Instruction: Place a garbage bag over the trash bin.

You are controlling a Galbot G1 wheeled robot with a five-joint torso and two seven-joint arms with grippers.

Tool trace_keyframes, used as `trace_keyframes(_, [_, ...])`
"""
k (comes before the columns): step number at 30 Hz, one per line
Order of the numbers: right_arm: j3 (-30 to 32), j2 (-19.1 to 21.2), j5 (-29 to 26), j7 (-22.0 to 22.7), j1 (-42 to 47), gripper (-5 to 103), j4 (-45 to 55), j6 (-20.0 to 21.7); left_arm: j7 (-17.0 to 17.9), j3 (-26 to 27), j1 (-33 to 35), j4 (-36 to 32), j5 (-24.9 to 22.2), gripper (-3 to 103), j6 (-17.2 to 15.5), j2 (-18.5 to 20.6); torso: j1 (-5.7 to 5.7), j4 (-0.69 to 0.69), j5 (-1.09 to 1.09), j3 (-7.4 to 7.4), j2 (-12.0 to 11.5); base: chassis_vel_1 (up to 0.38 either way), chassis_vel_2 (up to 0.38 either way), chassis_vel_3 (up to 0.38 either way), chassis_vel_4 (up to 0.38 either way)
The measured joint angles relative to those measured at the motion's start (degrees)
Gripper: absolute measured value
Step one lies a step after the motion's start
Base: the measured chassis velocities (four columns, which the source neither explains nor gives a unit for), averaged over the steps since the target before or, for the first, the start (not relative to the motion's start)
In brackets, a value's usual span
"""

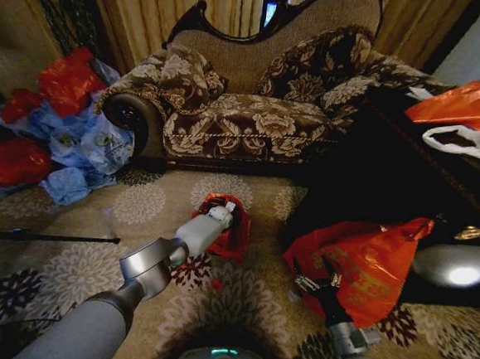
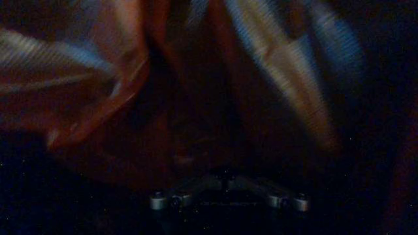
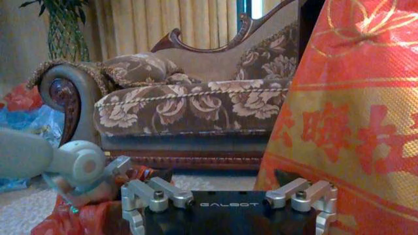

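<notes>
— So, how do the jaws stand?
— The left gripper (image 1: pixel 225 209) is pushed down into the bag (image 1: pixel 237 233); its fingers are down among the red plastic, and they are closed. From its wrist, folds of the bag (image 2: pixel 98 83) crowd close all around.
— And the right gripper (image 1: pixel 308 282)?
— Well above the carpet (image 1: pixel 138 205), just beside the big orange bag (image 1: pixel 366 264); its jaws look spread, holding nothing.
— Where is the bin?
— Under the red bag, mid-carpet before the sofa (image 1: pixel 253 122); the plastic hides it.
— Anything further out?
— Red and blue bags (image 1: pixel 61 132) are heaped at the carpet's left edge.
</notes>
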State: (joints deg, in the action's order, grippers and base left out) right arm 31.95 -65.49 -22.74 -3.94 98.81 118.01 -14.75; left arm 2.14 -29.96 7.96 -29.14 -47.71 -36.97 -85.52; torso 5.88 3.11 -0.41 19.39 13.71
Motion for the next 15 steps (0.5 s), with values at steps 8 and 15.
trace_keyframes(8, [-0.1, 0.0, 0.0, 0.0, 0.3, 100, -0.3, -0.4, -0.7, 1.9, 0.0, 4.6, 3.1, 0, 3.0, -2.1, -0.02, 0.02, 0.02, -0.03, 0.0, 0.0, 0.0, 0.0, 0.0])
trace_keyframes(15, [0.5, 0.2, -0.2, 0.0, 1.4, 100, -0.3, -0.9, -0.9, 3.7, 0.5, 7.6, 6.3, 0, 4.9, -3.4, 0.0, 0.03, 0.0, 0.0, 0.0, 0.0, 0.0, 0.0, 0.0])
